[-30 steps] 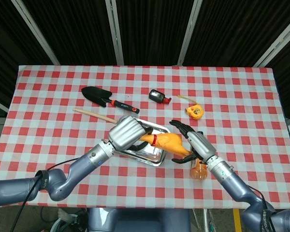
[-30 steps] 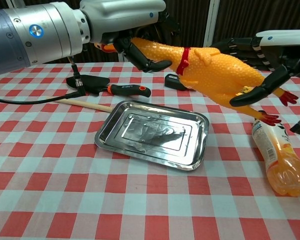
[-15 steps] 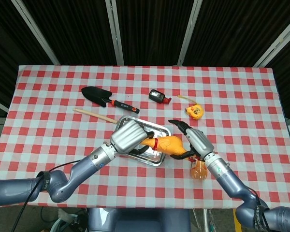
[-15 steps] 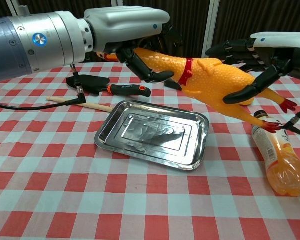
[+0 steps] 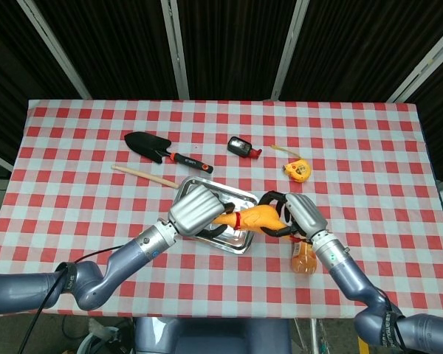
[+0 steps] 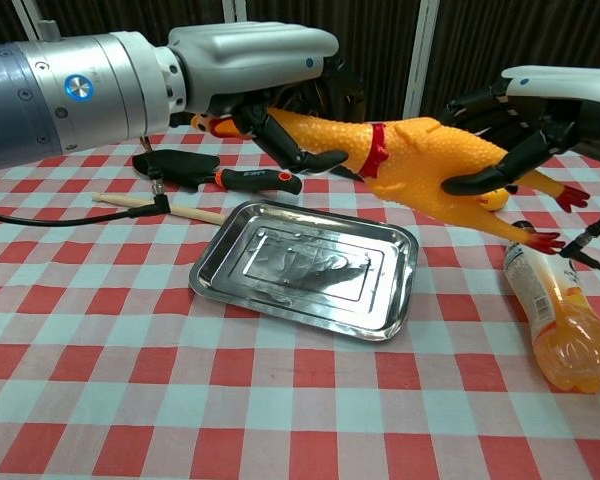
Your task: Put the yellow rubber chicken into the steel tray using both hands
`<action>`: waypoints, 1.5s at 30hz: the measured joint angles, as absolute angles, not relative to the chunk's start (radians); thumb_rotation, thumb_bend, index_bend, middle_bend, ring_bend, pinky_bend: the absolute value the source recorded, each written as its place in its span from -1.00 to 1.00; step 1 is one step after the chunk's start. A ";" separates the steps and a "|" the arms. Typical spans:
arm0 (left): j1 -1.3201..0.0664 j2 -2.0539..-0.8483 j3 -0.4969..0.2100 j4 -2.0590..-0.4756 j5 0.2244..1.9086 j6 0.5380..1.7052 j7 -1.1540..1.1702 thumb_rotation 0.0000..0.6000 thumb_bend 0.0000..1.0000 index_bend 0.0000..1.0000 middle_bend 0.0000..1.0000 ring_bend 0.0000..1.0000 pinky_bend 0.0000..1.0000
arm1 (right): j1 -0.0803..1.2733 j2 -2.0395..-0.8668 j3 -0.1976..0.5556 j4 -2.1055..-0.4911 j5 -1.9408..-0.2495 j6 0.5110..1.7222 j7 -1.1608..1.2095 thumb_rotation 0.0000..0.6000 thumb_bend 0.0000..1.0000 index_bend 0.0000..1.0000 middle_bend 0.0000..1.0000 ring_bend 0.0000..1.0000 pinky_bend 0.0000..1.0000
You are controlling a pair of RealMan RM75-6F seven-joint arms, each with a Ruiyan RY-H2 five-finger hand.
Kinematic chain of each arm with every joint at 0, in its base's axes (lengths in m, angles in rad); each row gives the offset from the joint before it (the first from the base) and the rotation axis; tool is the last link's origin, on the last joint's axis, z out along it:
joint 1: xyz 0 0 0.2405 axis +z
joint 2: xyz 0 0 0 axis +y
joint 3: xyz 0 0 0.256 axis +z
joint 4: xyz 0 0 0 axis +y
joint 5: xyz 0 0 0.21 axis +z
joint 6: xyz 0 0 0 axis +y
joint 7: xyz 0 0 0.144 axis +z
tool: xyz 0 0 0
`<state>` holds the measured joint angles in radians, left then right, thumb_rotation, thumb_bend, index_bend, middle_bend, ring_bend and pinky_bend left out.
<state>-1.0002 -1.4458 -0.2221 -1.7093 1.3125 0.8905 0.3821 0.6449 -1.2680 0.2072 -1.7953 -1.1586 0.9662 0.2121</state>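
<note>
The yellow rubber chicken with a red neck band hangs in the air, held by both hands. My left hand grips its neck and head end over the far left part of the steel tray. My right hand grips its body near the legs, above the tray's right edge. The chicken lies nearly level, well above the tray, with its red feet pointing right.
An orange drink bottle lies right of the tray under my right hand. A black trowel with a red-and-black handle and a wooden stick lie behind left. A black device and yellow tape measure sit farther back.
Both hands have barely moved the chicken, so it hangs over the tray about as before. Its body has levelled out and my right hand has closed tighter around it.
</note>
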 measured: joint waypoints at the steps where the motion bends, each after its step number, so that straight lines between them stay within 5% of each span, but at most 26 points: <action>1: -1.001 -1.446 -0.221 -1.710 1.313 0.891 0.382 1.00 0.40 0.30 0.45 0.30 0.51 | 0.644 -1.272 0.208 -1.793 -1.158 0.969 0.207 1.00 0.36 0.85 0.50 0.48 0.61; 11: -1.002 -1.445 -0.213 -1.708 1.313 0.901 0.376 1.00 0.39 0.30 0.45 0.30 0.51 | 0.635 -1.301 0.214 -1.776 -1.156 0.989 0.183 1.00 0.53 1.00 0.95 0.90 0.97; 16: -1.001 -1.447 -0.212 -1.704 1.312 0.911 0.373 1.00 0.38 0.29 0.44 0.30 0.51 | 0.629 -1.299 0.217 -1.778 -1.162 0.991 0.190 1.00 0.54 0.99 0.92 0.80 0.93; 18: -1.001 -1.447 -0.212 -1.701 1.310 0.912 0.373 1.00 0.38 0.29 0.44 0.30 0.51 | 0.629 -1.291 0.214 -1.781 -1.167 0.977 0.198 1.00 0.49 0.79 0.71 0.55 0.74; 24: -1.002 -1.447 -0.214 -1.683 1.303 0.920 0.383 1.00 0.38 0.29 0.43 0.30 0.51 | 0.638 -1.231 0.198 -1.792 -1.208 0.883 0.259 1.00 -0.51 -0.42 -0.25 -0.31 0.07; 27: -1.003 -1.448 -0.215 -1.672 1.297 0.921 0.386 1.00 0.38 0.29 0.44 0.30 0.51 | 0.645 -1.192 0.189 -1.795 -1.254 0.839 0.305 1.00 -0.70 -0.73 -0.47 -0.51 -0.09; 37: -1.005 -1.460 -0.209 -1.665 1.300 0.940 0.422 1.00 0.38 0.29 0.44 0.30 0.51 | 0.648 -1.139 0.175 -1.788 -1.368 0.818 0.426 1.00 -0.71 -0.83 -0.52 -0.54 -0.11; 45: -1.007 -1.462 -0.210 -1.671 1.291 0.936 0.412 1.00 0.38 0.29 0.44 0.30 0.51 | 0.645 -1.157 0.169 -1.761 -1.385 0.842 0.453 1.00 -0.54 -0.31 -0.31 -0.30 -0.05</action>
